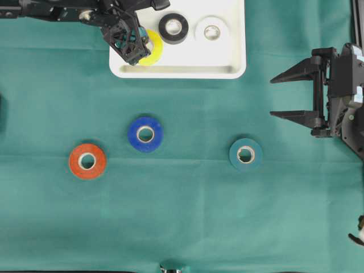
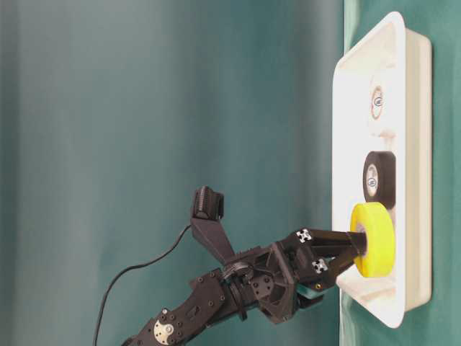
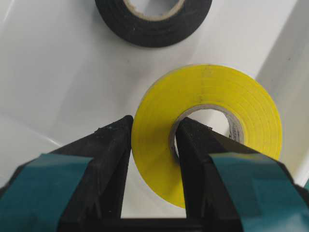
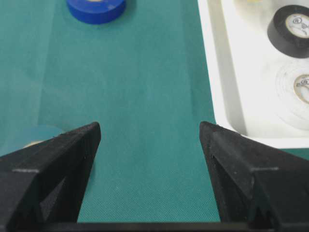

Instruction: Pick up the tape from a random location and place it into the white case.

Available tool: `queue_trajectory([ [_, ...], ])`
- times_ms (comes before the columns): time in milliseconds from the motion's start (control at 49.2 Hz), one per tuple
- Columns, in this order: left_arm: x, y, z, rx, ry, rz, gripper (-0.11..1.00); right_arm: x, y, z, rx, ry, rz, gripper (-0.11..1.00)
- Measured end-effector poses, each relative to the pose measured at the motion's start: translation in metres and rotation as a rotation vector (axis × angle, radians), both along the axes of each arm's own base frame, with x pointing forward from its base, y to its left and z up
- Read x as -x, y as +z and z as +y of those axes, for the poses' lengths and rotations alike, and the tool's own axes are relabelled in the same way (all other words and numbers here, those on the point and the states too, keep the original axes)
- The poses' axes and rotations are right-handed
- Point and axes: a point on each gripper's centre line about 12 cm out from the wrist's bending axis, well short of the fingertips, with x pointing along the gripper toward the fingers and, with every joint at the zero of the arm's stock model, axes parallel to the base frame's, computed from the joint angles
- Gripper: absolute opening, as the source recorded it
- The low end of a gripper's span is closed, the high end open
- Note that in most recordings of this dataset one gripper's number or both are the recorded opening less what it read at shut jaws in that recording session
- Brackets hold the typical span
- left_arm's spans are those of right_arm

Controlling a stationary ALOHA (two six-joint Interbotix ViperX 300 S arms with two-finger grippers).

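The yellow tape [image 3: 207, 130] is pinched by the left gripper [image 3: 153, 145] through its ring wall – one finger is set inside the core and the other against the outer edge, a grip that suits a flat ring with little to seize on its faces. In the overhead view the roll is seen over the white case [image 1: 233, 57], toward the case's 8 o'clock corner, so the carry is judged nearly done and only the release is left. From table level the roll appears close to the case floor; whether it touches cannot be told.

Two rolls are already lodged in the case: a black tape [image 1: 173, 27] just beside the yellow one at its 2 o'clock, and a white tape [image 1: 211, 29] further along at 3 o'clock. The held roll is kept clear of both, presumably so it can be set down flat.

The right gripper [image 1: 291, 95] is parked at the 3 o'clock edge of the table, its fingers spread wide with nothing between them.

The surface is a green cloth [image 1: 187, 216], faintly creased. On it, well apart from one another, lie a blue tape [image 1: 145, 134] near the centre, an orange tape [image 1: 87, 161] at its 8 o'clock and a teal tape [image 1: 245, 153] toward 4 o'clock – still to be collected. Behind the table a plain green backdrop [image 2: 144, 108] is hung.
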Motion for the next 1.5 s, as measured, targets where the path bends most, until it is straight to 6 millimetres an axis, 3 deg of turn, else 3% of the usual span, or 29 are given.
queue_trajectory([
  [467, 0.000, -0.001, 0.000, 0.010, 0.012, -0.001, 0.26, 0.000, 0.000, 0.000, 0.000, 0.001, -0.003, 0.79],
  [691, -0.002, 0.001, 0.001, -0.001, 0.008, -0.023, 0.85, 0.000, 0.000, 0.000, 0.000, 0.001, -0.003, 0.79],
  [793, -0.003, 0.002, 0.001, -0.006, 0.008, -0.034, 0.99, 0.000, 0.000, 0.000, 0.000, 0.001, -0.003, 0.79],
  [1280, -0.003, 0.003, 0.001, -0.008, 0.007, -0.037, 1.00, 0.000, 0.000, 0.000, 0.000, 0.001, -0.001, 0.79],
  [1504, 0.002, 0.030, -0.001, -0.023, 0.005, -0.067, 1.00, 0.000, 0.000, 0.000, 0.000, 0.001, -0.001, 0.79],
])
